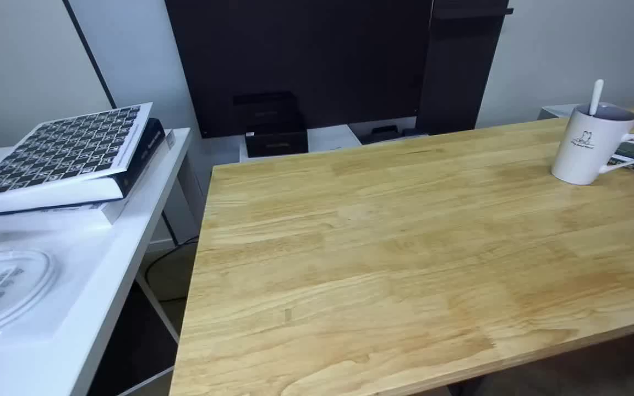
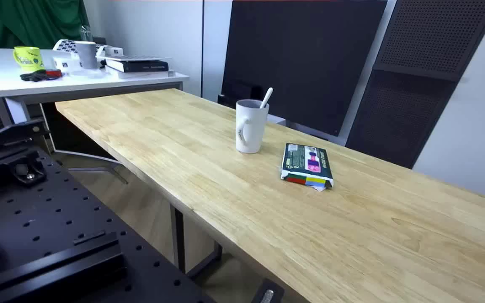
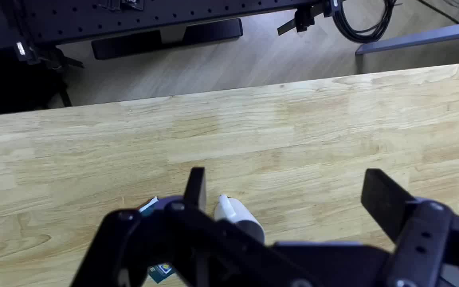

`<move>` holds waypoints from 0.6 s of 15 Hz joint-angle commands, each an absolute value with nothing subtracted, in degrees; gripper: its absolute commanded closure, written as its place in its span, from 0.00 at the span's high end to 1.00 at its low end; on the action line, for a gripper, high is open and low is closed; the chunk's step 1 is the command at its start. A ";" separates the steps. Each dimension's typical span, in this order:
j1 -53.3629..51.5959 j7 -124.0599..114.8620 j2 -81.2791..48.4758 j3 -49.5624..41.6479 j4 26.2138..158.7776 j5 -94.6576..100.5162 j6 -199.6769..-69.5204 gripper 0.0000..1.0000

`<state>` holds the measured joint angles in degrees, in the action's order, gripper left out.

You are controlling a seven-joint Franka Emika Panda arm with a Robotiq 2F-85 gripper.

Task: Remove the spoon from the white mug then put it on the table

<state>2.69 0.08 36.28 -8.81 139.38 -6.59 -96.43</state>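
Spoon [image 2: 266,97] and white mug [image 2: 251,126] are standing together on the counter [image 2: 175,139]. The spoon is leaning inside the mug, with its handle poking up over the rim on the side across from the mug's handle, and its bottom end is hiding in the mug. In the wrist view, the tool [image 3: 287,187] is holding nothing, and its two fingers [image 3: 194,185] are standing wide apart. The mug is showing between them there, closer to one finger, but it is looking small, so I am guessing that the tool is hanging high above it. I am not seeing the spoon in that view; maybe the tool is covering it. The spoon is not coming out yet, so I am thinking that reaching it is the step in hand. To do it well, the tool should be going over the spoon's handle, not the mug's middle, and sinking slowly with one finger on each side. The fingers should be closing only on the part above the rim, so they are not bumping the mug. The handle is tilting, so turning the tool to match should be helping. Pulling along the lean, not sideways, should be keeping the mug from tipping. A small box [image 2: 307,166] is lying near the mug, so the spoon should be going down away from it.
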 commanded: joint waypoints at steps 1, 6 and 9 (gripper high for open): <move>3.91 0.67 36.12 -7.86 139.25 -7.11 -96.36 1.00; 3.91 0.67 36.24 -7.86 139.24 -7.11 -96.40 1.00; 4.08 0.82 35.77 -7.78 138.83 -6.53 -96.95 1.00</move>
